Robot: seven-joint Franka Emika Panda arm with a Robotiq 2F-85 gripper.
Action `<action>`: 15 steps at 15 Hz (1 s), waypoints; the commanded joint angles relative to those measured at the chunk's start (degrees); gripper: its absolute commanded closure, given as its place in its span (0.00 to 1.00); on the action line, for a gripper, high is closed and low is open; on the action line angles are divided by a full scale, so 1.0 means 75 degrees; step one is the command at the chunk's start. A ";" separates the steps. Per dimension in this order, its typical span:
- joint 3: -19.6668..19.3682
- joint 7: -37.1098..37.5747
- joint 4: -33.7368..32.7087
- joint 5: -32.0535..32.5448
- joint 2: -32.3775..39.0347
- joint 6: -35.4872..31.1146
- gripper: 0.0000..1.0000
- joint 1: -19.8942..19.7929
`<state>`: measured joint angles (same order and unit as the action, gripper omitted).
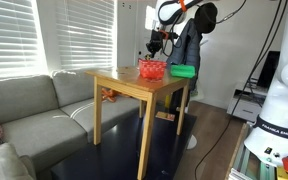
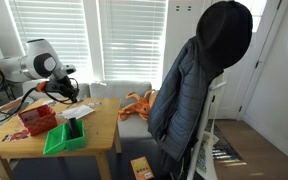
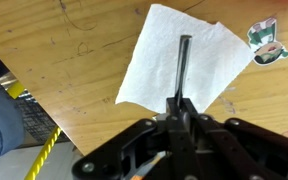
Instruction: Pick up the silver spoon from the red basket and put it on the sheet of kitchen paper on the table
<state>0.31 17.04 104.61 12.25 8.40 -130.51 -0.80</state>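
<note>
In the wrist view my gripper (image 3: 180,103) is shut on the silver spoon (image 3: 183,65), a slim dark-looking handle that points away from me over the white sheet of kitchen paper (image 3: 154,60) on the wooden table (image 3: 74,50). Whether the spoon touches the paper I cannot tell. In both exterior views the gripper (image 1: 155,46) (image 2: 70,92) hangs over the table (image 1: 124,85) (image 2: 104,125) next to the red basket (image 1: 151,69) (image 2: 36,120). The paper (image 2: 82,110) shows as a white patch below the gripper.
An open green box stands beside the basket. A small green and white item (image 3: 266,42) lies on the table past the paper. A dark jacket (image 2: 194,90) hangs on a white coat stand by the table. A grey sofa (image 1: 34,110) stands nearby.
</note>
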 commanded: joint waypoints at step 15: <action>-0.0502 0.1707 0.0396 0.1619 0.0647 -0.0299 0.65 0.0846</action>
<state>-2.48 27.82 106.56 22.74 14.67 -132.73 4.12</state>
